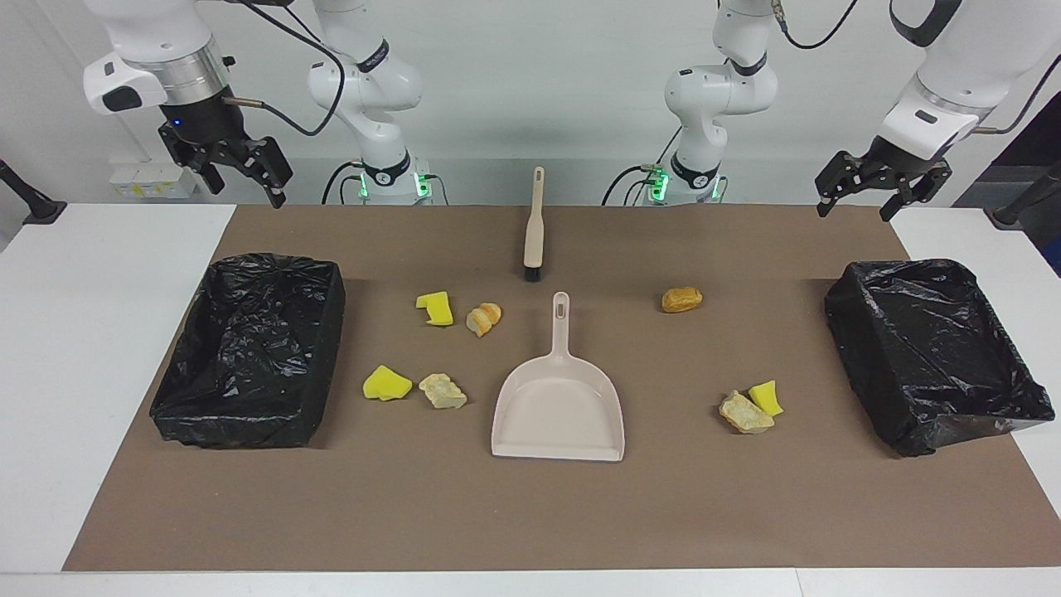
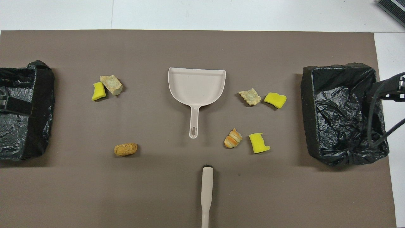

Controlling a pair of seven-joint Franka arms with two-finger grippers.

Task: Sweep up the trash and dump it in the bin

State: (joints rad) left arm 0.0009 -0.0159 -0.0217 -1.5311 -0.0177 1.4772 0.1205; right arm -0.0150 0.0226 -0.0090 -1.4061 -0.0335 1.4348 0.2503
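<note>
Left gripper [image 1: 880, 189] open, raised | right gripper [image 1: 236, 170] open, raised | trash [image 1: 681, 299] scattered beside dustpan [image 1: 558, 406]

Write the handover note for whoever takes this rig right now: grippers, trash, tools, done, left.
Left gripper: open, empty, up over its table end. Right gripper: open, empty, likewise waiting.
Dustpan lies mid-table, handle toward the robots; brush lies nearer the robots, bristles toward the pan.
Trash: four scraps toward the right arm's bin, three scraps toward the left arm's bin.
Done: nothing; tools untouched.
Left: grasp brush and pan, sweep all seven, dump.
</note>
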